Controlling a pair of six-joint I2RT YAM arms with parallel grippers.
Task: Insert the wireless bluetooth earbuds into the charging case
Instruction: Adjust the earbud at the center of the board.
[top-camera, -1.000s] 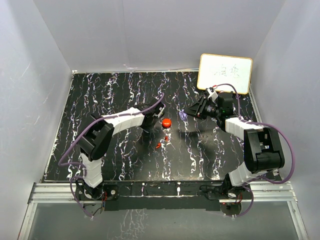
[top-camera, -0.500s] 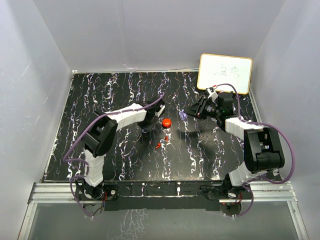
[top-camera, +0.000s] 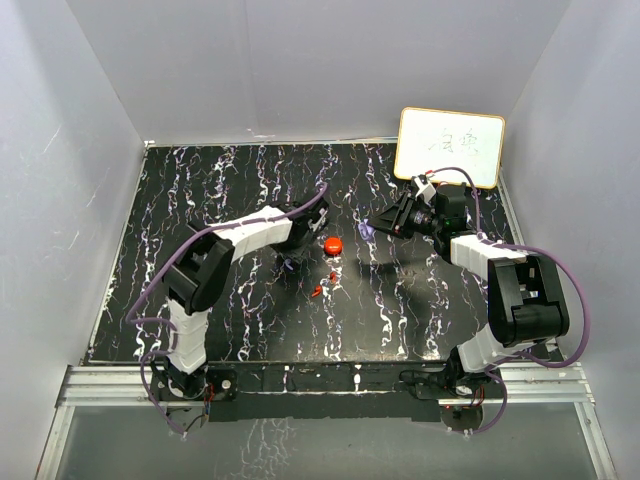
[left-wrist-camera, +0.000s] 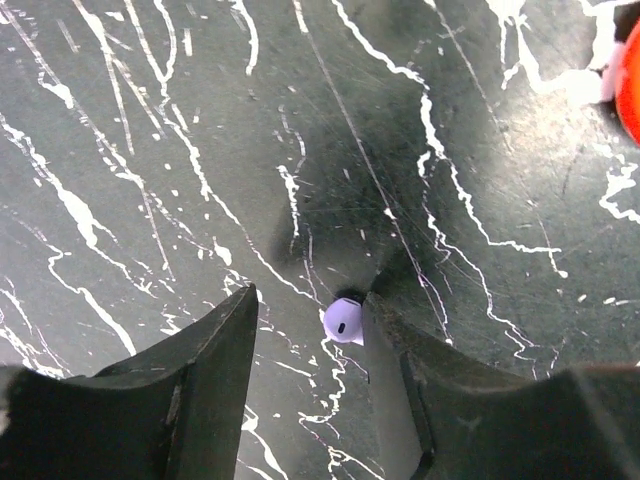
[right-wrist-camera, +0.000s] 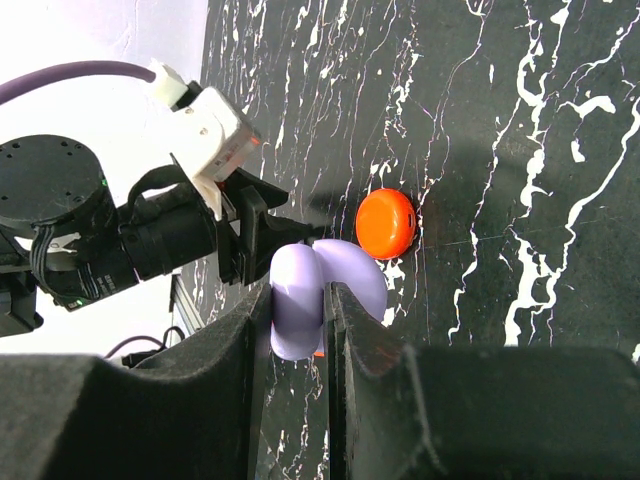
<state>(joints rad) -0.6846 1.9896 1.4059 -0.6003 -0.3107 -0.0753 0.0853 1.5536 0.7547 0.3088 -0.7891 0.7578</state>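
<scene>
Left hand (left-wrist-camera: 308, 305) spread over a lavender earbud (left-wrist-camera: 342, 322) on the desk (left-wrist-camera: 150, 120); right hand (right-wrist-camera: 297, 300) pinches the purple case (right-wrist-camera: 352, 272)

**2 White-and-Black Arms With Purple Cables**

The left arm (top-camera: 245, 233) and the right arm (top-camera: 497, 262) both have white shells over black joint housings. Each trails 1 looping purple cable (top-camera: 150, 290). The left gripper (left-wrist-camera: 310, 298) has 2 black, wedge-shaped fingers (left-wrist-camera: 205, 370) with blunt tips, and a white connector block (right-wrist-camera: 212, 128) sits behind it.
</scene>
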